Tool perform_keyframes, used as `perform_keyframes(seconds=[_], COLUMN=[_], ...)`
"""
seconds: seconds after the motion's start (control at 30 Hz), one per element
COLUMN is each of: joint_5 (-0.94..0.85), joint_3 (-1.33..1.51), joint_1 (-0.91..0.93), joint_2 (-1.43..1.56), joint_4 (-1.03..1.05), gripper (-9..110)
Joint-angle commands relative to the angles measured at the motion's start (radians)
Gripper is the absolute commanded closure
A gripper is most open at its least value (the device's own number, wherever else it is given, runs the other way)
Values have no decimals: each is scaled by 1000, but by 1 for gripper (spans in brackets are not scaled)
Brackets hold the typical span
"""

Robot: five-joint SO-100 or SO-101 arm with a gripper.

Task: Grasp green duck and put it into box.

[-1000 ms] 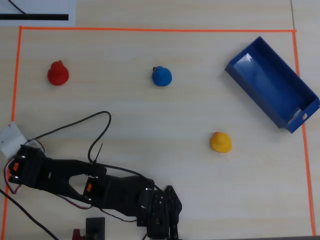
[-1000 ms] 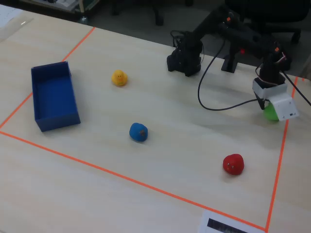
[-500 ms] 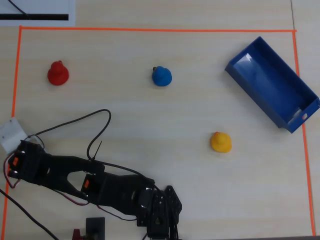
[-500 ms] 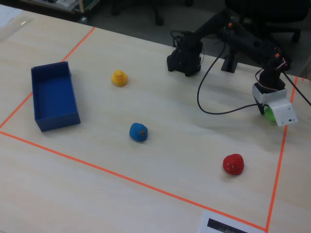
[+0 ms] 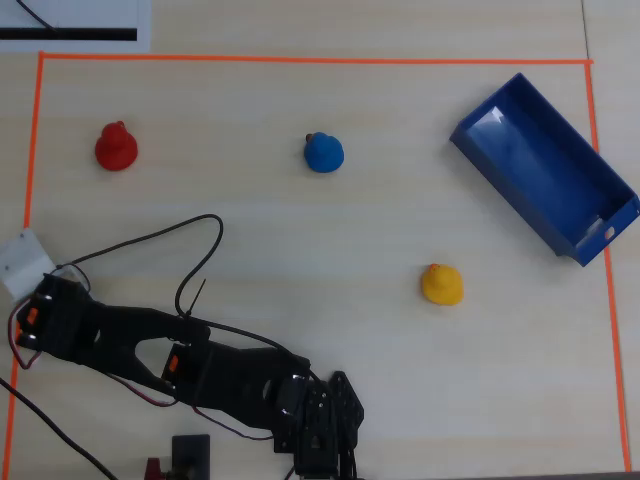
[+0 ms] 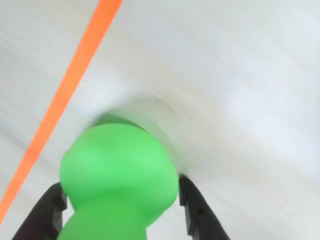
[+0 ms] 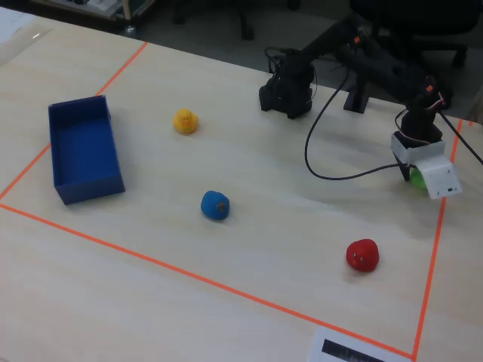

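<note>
In the wrist view the green duck [image 6: 117, 160] fills the lower left, rounded and lime green, its beak hidden. My gripper [image 6: 120, 192] has one black jaw against each side of it and is shut on it, just above the pale table beside an orange tape line [image 6: 75, 70]. In the overhead view the gripper [image 5: 325, 455] sits at the left edge and hides the duck. In the fixed view the gripper [image 7: 287, 98] is at the right. The blue box [image 5: 545, 175] lies open at the upper right, far from the gripper. It also shows in the fixed view [image 7: 79, 147] at the left.
A yellow duck [image 5: 441, 284], a blue duck [image 5: 323, 152] and a red duck [image 5: 116, 147] stand apart on the table. The yellow one lies between the gripper and the box. Orange tape [image 5: 300, 60] frames the work area. Black cables [image 5: 200, 240] loop near the arm.
</note>
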Motion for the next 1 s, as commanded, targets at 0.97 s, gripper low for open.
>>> perform_keyframes(seconds=[0.97], joint_5=[-29], joint_3=[-11], joint_1=[72], joint_2=[83], joint_4=[21], gripper=[101])
